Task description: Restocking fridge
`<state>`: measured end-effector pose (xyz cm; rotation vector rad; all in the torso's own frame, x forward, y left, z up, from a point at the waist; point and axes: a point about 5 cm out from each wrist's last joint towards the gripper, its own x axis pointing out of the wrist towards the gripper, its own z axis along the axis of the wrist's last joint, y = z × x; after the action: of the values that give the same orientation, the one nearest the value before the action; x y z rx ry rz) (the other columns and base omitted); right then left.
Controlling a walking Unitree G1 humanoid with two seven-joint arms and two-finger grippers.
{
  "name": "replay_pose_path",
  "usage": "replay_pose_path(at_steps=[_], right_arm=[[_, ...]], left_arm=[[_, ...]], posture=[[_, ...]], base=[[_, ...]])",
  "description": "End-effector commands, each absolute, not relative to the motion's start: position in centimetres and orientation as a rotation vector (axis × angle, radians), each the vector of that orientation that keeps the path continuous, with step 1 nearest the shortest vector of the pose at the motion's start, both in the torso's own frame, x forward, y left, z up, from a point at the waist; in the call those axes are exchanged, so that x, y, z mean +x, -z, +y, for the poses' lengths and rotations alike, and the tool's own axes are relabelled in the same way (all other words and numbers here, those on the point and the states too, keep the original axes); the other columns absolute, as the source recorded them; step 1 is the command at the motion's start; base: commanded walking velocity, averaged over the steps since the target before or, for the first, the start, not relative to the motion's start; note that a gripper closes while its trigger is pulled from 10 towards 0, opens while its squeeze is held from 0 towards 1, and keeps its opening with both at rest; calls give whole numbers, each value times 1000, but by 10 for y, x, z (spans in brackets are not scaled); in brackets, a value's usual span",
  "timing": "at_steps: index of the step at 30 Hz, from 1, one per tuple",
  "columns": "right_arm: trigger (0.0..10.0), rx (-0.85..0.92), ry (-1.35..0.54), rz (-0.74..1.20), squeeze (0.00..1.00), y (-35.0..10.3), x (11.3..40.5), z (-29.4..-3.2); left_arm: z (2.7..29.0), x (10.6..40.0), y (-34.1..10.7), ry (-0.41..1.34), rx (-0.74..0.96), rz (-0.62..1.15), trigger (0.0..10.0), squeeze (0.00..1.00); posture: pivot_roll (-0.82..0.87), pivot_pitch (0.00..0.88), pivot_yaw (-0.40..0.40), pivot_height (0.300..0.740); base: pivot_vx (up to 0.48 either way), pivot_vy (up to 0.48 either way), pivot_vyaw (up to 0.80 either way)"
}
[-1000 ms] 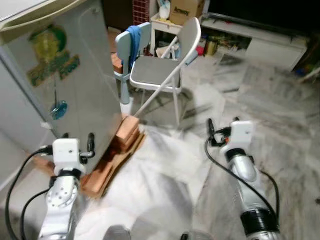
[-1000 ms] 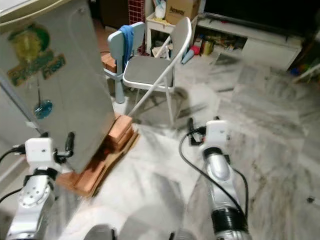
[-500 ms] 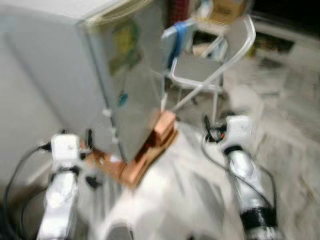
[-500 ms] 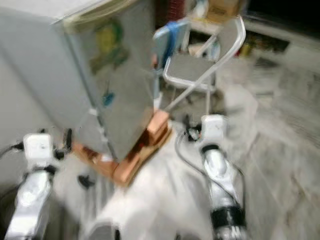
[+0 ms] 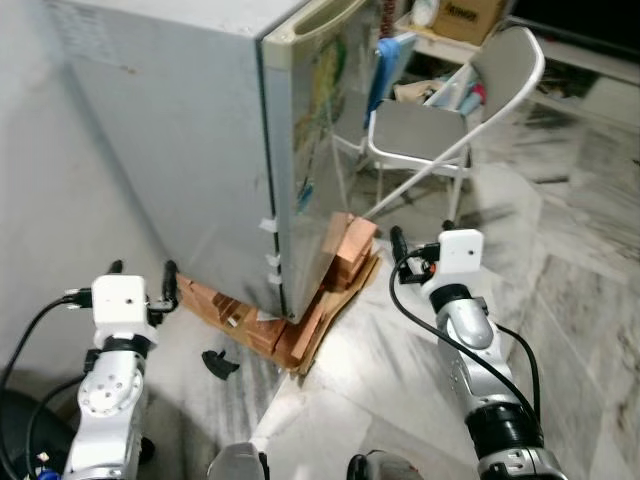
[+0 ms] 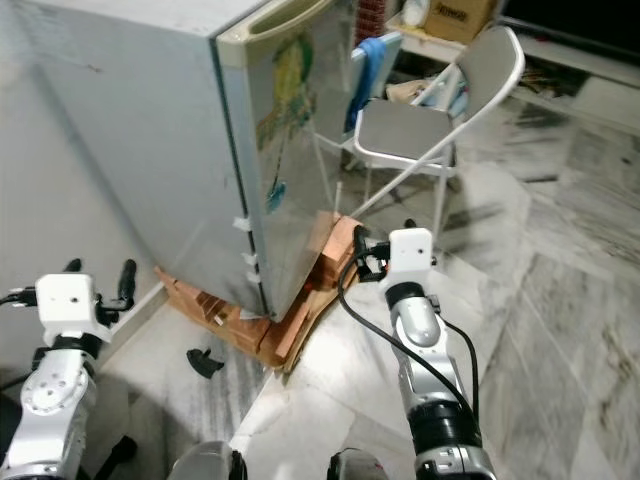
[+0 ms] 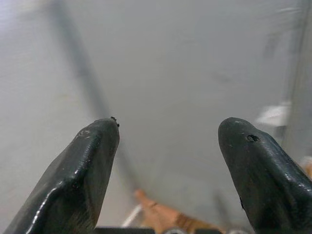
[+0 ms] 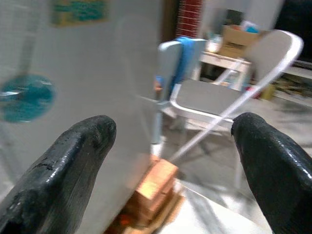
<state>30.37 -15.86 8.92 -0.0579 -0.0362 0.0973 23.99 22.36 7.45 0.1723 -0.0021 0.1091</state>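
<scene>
A grey fridge [image 5: 190, 130] stands just ahead with its door [image 5: 312, 150] shut; stickers and magnets dot the door. It rests on bricks [image 5: 345, 250] and flattened cardboard. My left gripper [image 5: 142, 272] is held low by the fridge's side wall, open and holding nothing; in the left wrist view the left gripper [image 7: 168, 131] faces that grey wall. My right gripper [image 5: 408, 258] is held low in front of the door's lower corner, open and holding nothing. In the right wrist view the right gripper [image 8: 173, 126] faces the door and the chairs beyond it.
A grey folding chair [image 5: 440, 120] stands right of the fridge, with a small blue chair draped in blue cloth [image 5: 387, 58] behind it. A cardboard box [image 5: 468, 12] sits on a shelf at the back. A small black object [image 5: 218, 363] lies on the marble floor.
The view has swung left, so the fridge's side wall and closed door now sit in the middle. Both grippers remain open and held low as before.
</scene>
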Motion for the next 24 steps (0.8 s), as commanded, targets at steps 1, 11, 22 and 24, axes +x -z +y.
replay_pose_path(at_steps=[1,11,22,24], right_arm=[[10000,-66,-69,-42,0,-92,303,-167],[10000,-106,-66,24,0,-82,301,-160],[10000,-117,-65,30,0,-81,301,-161],[10000,-117,-65,30,0,-81,301,-161]], left_arm=[[214,242,-77,-66,155,-18,10000,0],[217,238,-73,-74,158,2,10000,0],[216,237,-72,-74,157,3,10000,0],[216,237,-72,-74,157,3,10000,0]], posture=[[145,65,1,740],[137,65,6,740],[137,64,5,740],[137,64,5,740]], base=[[0,0,-800],[0,0,-98],[0,0,0],[0,0,0]])
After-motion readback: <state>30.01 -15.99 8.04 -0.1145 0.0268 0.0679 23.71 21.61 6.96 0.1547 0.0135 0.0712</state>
